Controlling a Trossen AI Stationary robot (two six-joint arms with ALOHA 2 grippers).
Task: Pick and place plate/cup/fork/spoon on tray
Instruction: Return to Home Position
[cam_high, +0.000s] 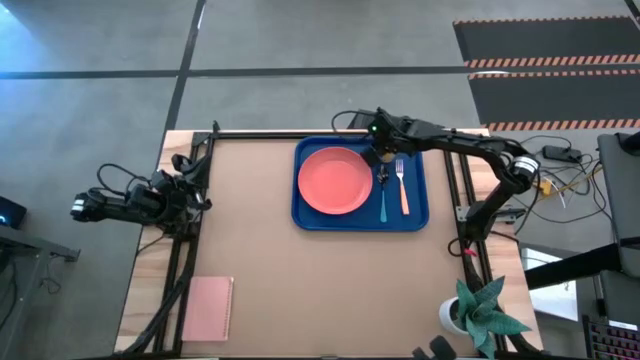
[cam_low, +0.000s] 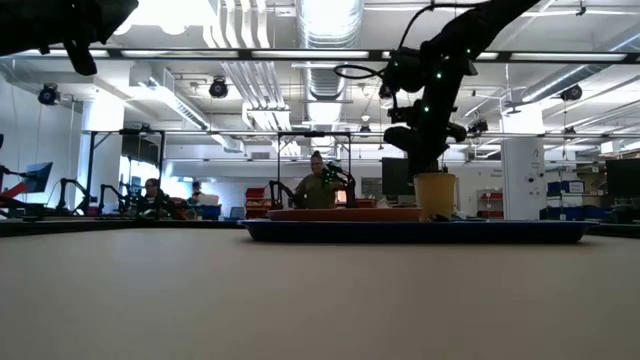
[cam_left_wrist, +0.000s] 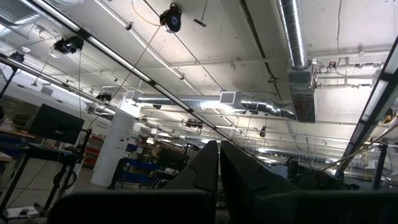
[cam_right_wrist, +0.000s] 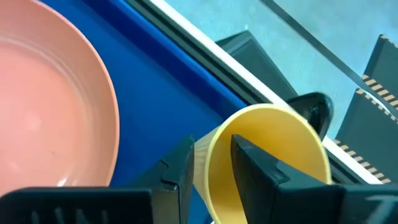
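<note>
The blue tray (cam_high: 412, 215) lies on the table's far right part. On it lie the coral-pink plate (cam_high: 335, 180), the blue-handled spoon (cam_high: 383, 200) and the orange-handled fork (cam_high: 403, 190). My right gripper (cam_high: 373, 155) is over the tray's far edge, open around the wall of the yellow cup (cam_low: 434, 195), which stands upright at the tray (cam_low: 420, 231). The cup also shows in the right wrist view (cam_right_wrist: 280, 155). My left gripper (cam_left_wrist: 219, 168) is shut and empty. It points up at the ceiling, folded back at the table's left edge (cam_high: 150, 195). My right gripper is open around the cup's wall at the rim (cam_right_wrist: 214, 155), with one finger (cam_right_wrist: 261, 177) inside the cup and one finger (cam_right_wrist: 177, 177) outside. The fingers come from above, pointing down. The cup is upright, mouth up. Whether its base rests on the tray I cannot tell.
A pink notebook (cam_high: 209, 308) lies at the table's near left corner. A potted plant (cam_high: 480, 312) stands off the near right corner. Bare tabletop (cam_high: 250, 230) spreads left of the tray. People sit in the room beyond the table (cam_low: 318, 190).
</note>
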